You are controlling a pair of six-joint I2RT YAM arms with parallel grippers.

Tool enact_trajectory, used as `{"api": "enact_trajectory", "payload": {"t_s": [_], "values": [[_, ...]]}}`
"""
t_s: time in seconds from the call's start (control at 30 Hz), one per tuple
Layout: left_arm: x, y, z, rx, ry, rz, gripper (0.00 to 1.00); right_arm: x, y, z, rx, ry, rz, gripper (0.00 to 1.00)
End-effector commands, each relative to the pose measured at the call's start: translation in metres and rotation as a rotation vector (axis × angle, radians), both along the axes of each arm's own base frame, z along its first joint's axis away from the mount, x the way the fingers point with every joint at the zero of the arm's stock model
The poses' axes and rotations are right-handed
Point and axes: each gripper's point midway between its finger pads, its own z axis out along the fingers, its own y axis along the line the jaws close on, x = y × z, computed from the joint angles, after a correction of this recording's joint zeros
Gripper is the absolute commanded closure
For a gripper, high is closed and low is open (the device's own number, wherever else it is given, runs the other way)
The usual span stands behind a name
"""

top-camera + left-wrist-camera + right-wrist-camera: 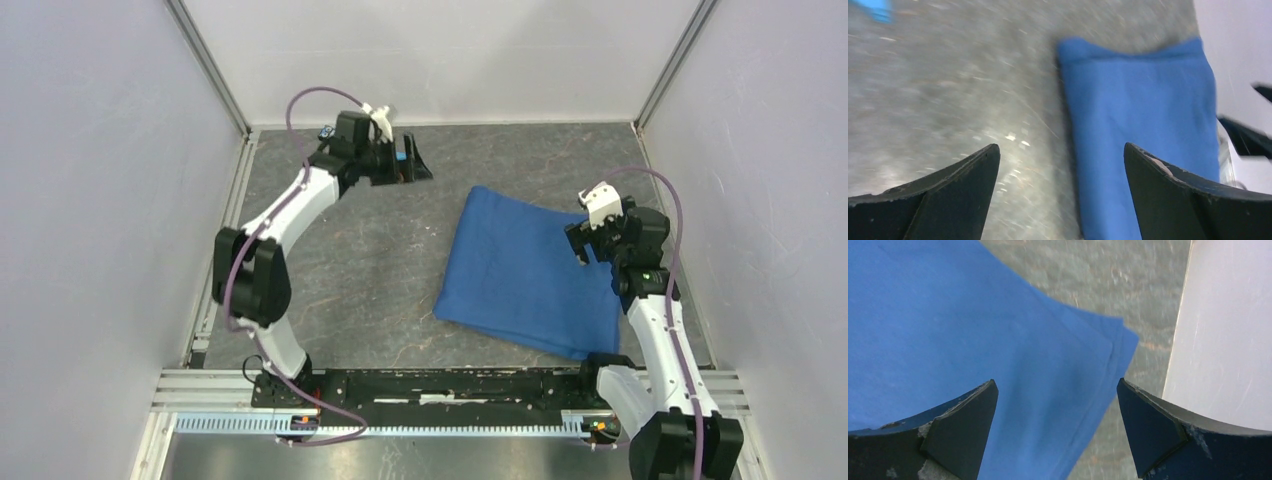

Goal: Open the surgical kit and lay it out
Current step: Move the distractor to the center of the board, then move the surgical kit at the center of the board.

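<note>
From above we see a blue cloth wrap (525,275) lying folded on a grey, stone-mottled table (370,260), right of centre and near the right arm's base. It is a soft, slightly skewed rectangle, and whatever it holds is hidden. The left gripper (412,165) hangs over the far middle part of the table, just left of the wrap. Its two dark, wedge-shaped fingers are spread wide with nothing between them. The right gripper (583,243) is over the wrap's right edge, also spread wide and empty. It does not touch the cloth.

The left wrist view is smeared by blur. It adds a darker ridge along one edge of the wrap and faint glints on the table's speckled surface.

The right wrist view alone shows the wrap's corner as several thin matte layers, their edges slightly staggered. A smooth white wall panel (1228,330) stands just beside it. This view also shows scuffed, worn paint on the fingertips (948,435).
</note>
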Motion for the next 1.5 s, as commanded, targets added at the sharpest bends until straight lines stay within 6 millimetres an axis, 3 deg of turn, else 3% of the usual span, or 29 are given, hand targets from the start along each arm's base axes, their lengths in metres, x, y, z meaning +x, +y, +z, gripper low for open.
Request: {"api": "enact_trajectory", "payload": {"t_s": [0.0,0.17,0.4,0.6,0.87,0.93,1.03,1.17,1.23,1.33,1.47], "values": [[-0.061,-0.049,-0.010,-0.023,-0.008,-0.185,0.00,-0.021,-0.028,-0.004,-0.055,0.105,-0.112,0.02],[-0.103,-0.087,-0.037,-0.036,0.032,-0.280,0.00,-0.034,-0.059,-0.026,-0.023,0.235,-0.202,0.02],[-0.123,-0.108,-0.078,-0.043,0.167,-0.313,0.00,-0.053,-0.094,-0.054,0.173,0.383,-0.238,0.02],[-0.138,-0.127,-0.101,-0.074,0.271,-0.336,0.00,-0.059,-0.084,-0.093,0.387,0.528,-0.163,0.02],[-0.145,-0.128,-0.120,-0.096,0.325,-0.317,0.00,-0.058,-0.054,-0.108,0.561,0.571,-0.057,0.02],[-0.144,-0.128,-0.122,-0.095,0.325,-0.310,0.01,-0.058,-0.057,-0.106,0.545,0.560,-0.069,0.04],[-0.143,-0.125,-0.123,-0.081,0.309,-0.304,0.02,-0.053,-0.090,-0.088,0.440,0.452,-0.185,0.04],[-0.141,-0.123,-0.121,-0.066,0.286,-0.300,0.02,-0.048,-0.132,-0.036,0.296,0.298,-0.291,0.03],[-0.140,-0.122,-0.119,-0.058,0.276,-0.298,0.02,-0.048,-0.141,-0.014,0.257,0.260,-0.304,0.02],[-0.138,-0.119,-0.118,-0.039,0.260,-0.296,0.02,-0.050,-0.138,0.005,0.244,0.244,-0.280,0.02],[-0.136,-0.119,-0.115,-0.030,0.245,-0.295,0.01,-0.055,-0.106,-0.003,0.327,0.270,-0.184,0.02]]}}
